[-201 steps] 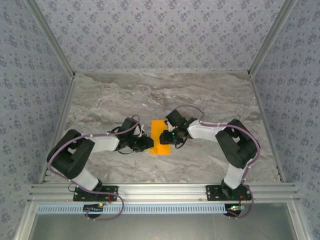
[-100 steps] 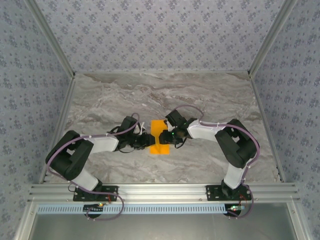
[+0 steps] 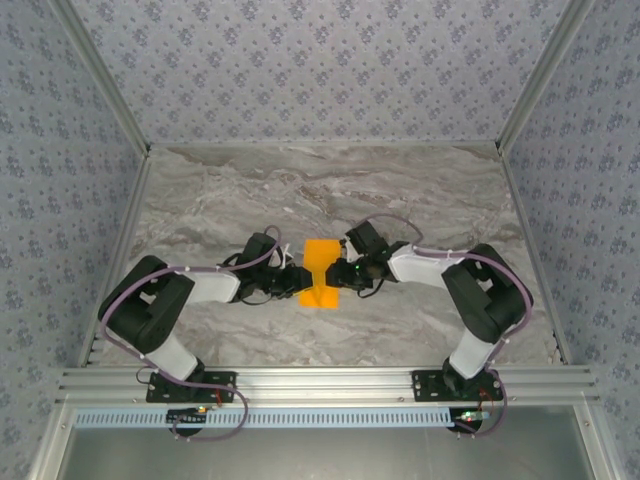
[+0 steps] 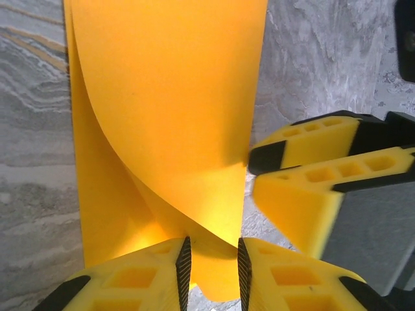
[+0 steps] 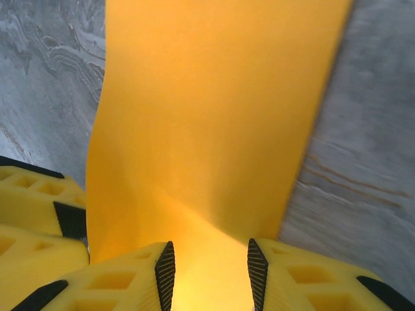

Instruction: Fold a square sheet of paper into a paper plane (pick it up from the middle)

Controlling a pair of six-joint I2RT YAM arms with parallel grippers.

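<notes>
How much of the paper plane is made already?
Just begun. The square sheet of paper has one side curled over, with no pointed nose. The left gripper and right gripper each have their fingers apart over the paper. Sharp creases and the dart shape remain.

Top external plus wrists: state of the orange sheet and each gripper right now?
square sheet of paper: doubled over on the table, upper layer curled rather than creased flat, drawn narrow at mid-length between the grippers.
left gripper: jaws part-way apart, paper in the gap; whether it grips is unclear.
right gripper: jaws part-way apart, paper beneath the gap; whether it grips is unclear.
</notes>
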